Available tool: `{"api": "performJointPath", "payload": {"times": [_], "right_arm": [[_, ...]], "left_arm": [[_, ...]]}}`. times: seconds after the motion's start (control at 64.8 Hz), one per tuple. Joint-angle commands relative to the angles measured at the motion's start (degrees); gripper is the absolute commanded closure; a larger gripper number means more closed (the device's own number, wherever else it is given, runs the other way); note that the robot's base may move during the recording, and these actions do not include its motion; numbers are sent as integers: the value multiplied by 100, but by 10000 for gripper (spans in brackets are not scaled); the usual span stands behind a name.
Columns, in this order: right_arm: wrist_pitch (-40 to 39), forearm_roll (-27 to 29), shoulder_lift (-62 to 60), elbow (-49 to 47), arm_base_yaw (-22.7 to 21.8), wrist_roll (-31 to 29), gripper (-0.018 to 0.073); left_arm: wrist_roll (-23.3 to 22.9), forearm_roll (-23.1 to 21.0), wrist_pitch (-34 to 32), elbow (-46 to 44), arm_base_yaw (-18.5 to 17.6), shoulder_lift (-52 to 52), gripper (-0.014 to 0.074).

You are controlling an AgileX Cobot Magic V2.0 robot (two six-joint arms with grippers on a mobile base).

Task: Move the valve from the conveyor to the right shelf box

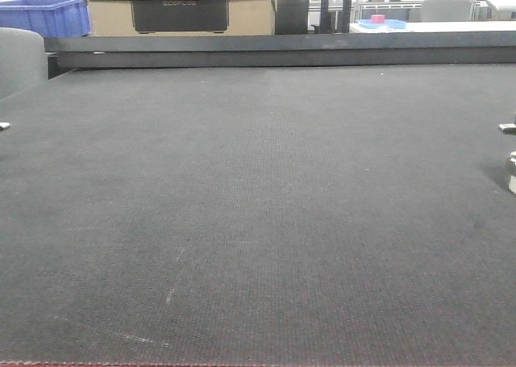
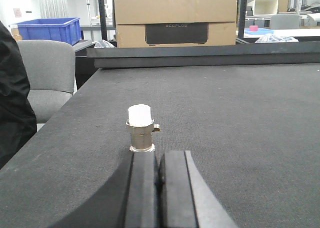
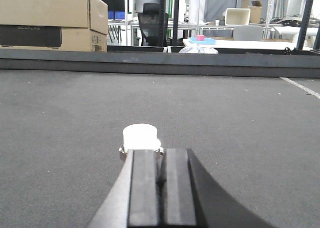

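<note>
The conveyor (image 1: 258,222) is a wide dark grey woven belt with a dark rail (image 1: 282,52) at its far side. In the left wrist view a metal valve (image 2: 139,130) with a white cap stands upright on the belt, just beyond my left gripper (image 2: 158,155), which is shut and empty. In the right wrist view another white-capped valve (image 3: 140,138) stands just beyond my right gripper (image 3: 161,152), also shut and empty; its lower body is hidden behind the left finger. A metal piece (image 1: 512,173) shows at the front view's right edge. No shelf box is in view.
A cardboard box (image 1: 179,8) and a blue bin (image 1: 44,16) stand behind the rail. A grey chair (image 2: 45,77) and black cloth (image 2: 12,102) are off the belt's left edge. A white table (image 3: 235,43) is at the back right.
</note>
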Motion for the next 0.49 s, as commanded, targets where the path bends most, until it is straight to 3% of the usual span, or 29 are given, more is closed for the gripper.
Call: {"api": "performJointPath", "payload": {"times": [0.0,0.479], "right_arm": [[-125,7,-22,2,-8,-8,720],[-125,7,-22,2,-8,-8,720]], "left_arm": [[-24,-44,-111,-14,3,-33,708],[-24,-44,-123,-14,-4,-33,708]]}}
